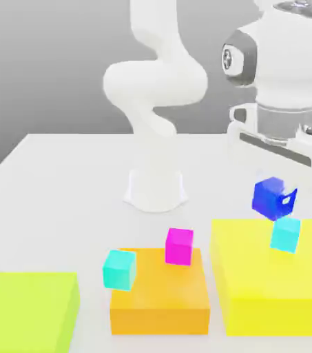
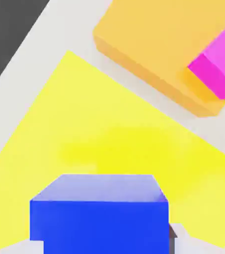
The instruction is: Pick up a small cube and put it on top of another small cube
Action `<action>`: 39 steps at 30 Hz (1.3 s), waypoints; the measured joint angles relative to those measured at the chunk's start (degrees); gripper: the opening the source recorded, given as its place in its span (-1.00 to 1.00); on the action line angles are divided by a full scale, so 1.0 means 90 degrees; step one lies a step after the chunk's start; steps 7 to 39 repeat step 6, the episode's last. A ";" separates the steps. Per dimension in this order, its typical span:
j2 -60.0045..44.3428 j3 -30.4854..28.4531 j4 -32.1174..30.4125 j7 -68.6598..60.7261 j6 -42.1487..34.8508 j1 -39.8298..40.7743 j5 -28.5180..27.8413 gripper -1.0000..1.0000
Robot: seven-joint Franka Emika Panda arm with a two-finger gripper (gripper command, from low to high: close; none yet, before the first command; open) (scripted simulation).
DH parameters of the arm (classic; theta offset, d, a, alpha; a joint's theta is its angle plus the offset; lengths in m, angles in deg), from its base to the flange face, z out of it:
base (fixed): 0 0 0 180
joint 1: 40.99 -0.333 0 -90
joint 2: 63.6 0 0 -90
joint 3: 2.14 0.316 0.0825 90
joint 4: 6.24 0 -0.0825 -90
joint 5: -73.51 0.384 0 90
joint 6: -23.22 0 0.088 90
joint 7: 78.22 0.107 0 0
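Gripper (image 1: pixel 277 196) clamped on the royal-blue cube (image 1: pixel 269 197) should centre squarely above the sky-cyan cube (image 1: pixel 285 235) before lowering gently, then release.

Four small cubes (image 1: pixel 273 198) (three flat blocks (image 1: pixel 160 298)).

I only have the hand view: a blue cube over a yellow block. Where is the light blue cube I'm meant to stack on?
Observer: The light blue cube sits on the yellow block, just below the blue cube gripped in the claw.
Operator: Is the blue cube level?
Observer: No, in the exterior view it hangs tilted.
Operator: Any lookalike nearby?
Observer: Yes, a turquoise cube by the corner of the orange block, toward the exterior view's left.
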 joint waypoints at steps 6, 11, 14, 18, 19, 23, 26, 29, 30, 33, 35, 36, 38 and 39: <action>-0.0662 0.0229 -0.0187 0.0335 0.0813 0.0051 -0.0284 1.00; -0.0662 0.0229 -0.0187 0.0335 0.0813 0.0051 -0.0284 1.00; -0.0662 0.0229 -0.0187 0.0335 0.0813 0.0051 -0.0284 1.00; -0.0662 0.0229 -0.0187 0.0335 0.0813 0.0051 -0.0284 1.00; -0.0662 0.0229 -0.0187 0.0335 0.0813 0.0051 -0.0284 1.00; -0.0662 0.0229 -0.0187 0.0335 0.0813 0.0051 -0.0284 1.00; -0.0662 0.0229 -0.0187 0.0335 0.0813 0.0051 -0.0284 1.00; -0.0662 0.0229 -0.0187 0.0335 0.0813 0.0051 -0.0284 1.00; -0.0662 0.0229 -0.0187 0.0335 0.0813 0.0051 -0.0284 1.00; -0.0662 0.0229 -0.0187 0.0335 0.0813 0.0051 -0.0284 1.00; -0.0662 0.0229 -0.0187 0.0335 0.0813 0.0051 -0.0284 1.00; -0.0662 0.0229 -0.0187 0.0335 0.0813 0.0051 -0.0284 1.00; -0.0662 0.0229 -0.0187 0.0335 0.0813 0.0051 -0.0284 1.00; -0.0662 0.0229 -0.0187 0.0335 0.0813 0.0051 -0.0284 1.00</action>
